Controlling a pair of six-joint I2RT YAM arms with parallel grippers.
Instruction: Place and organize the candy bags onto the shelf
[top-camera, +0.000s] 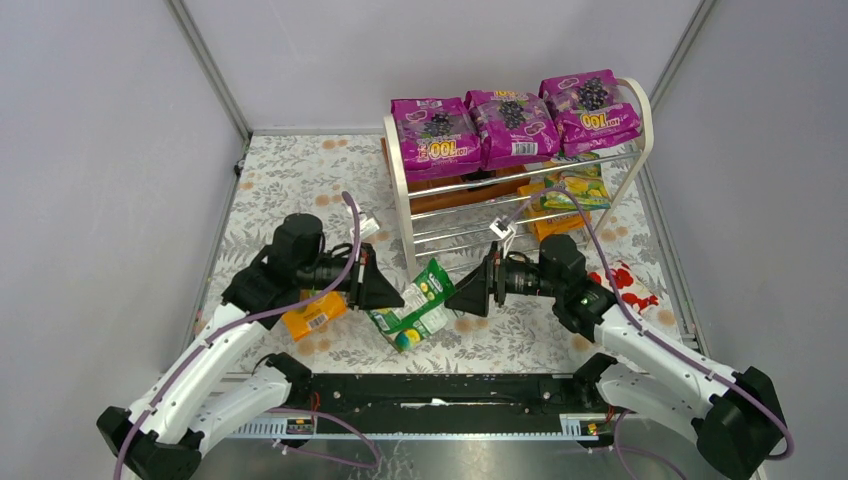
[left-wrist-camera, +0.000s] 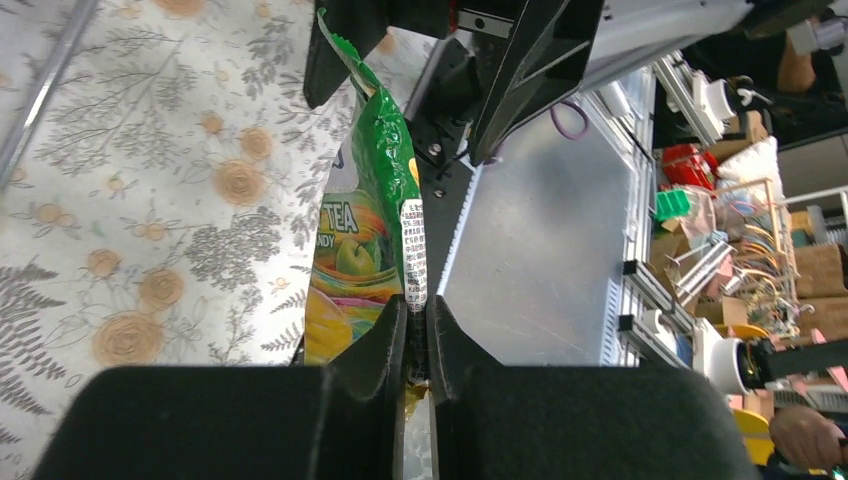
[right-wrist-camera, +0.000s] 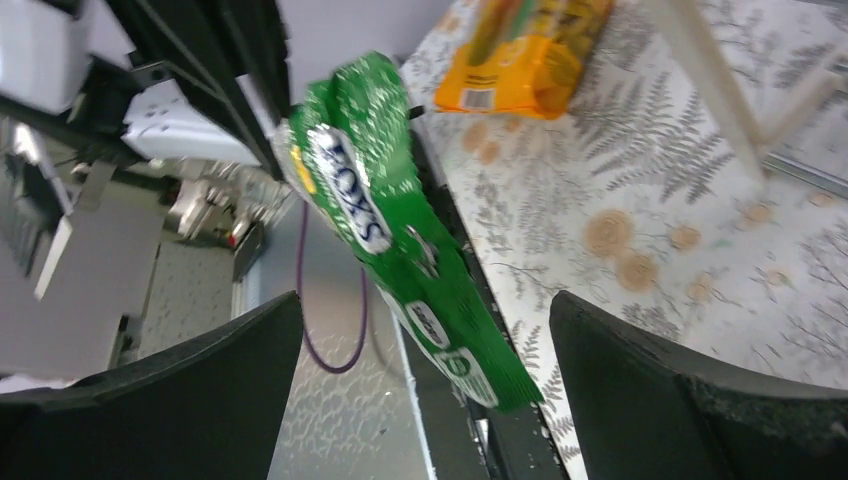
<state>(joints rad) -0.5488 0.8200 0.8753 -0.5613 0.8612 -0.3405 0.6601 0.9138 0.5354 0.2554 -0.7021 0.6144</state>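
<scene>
My left gripper is shut on the edge seam of a green-white candy bag, which it holds on edge between the two arms; the left wrist view shows the pinch on the bag. My right gripper is open, and its jaws stand wide on either side of the bag's other end without touching it. Three magenta bags lie on the top tier of the white shelf. An orange bag lies under my left arm.
A green-yellow bag and another orange bag lie low at the shelf's right end. A brown tray sits behind the shelf. A red-and-white heart package lies by my right arm. A shelf leg stands close.
</scene>
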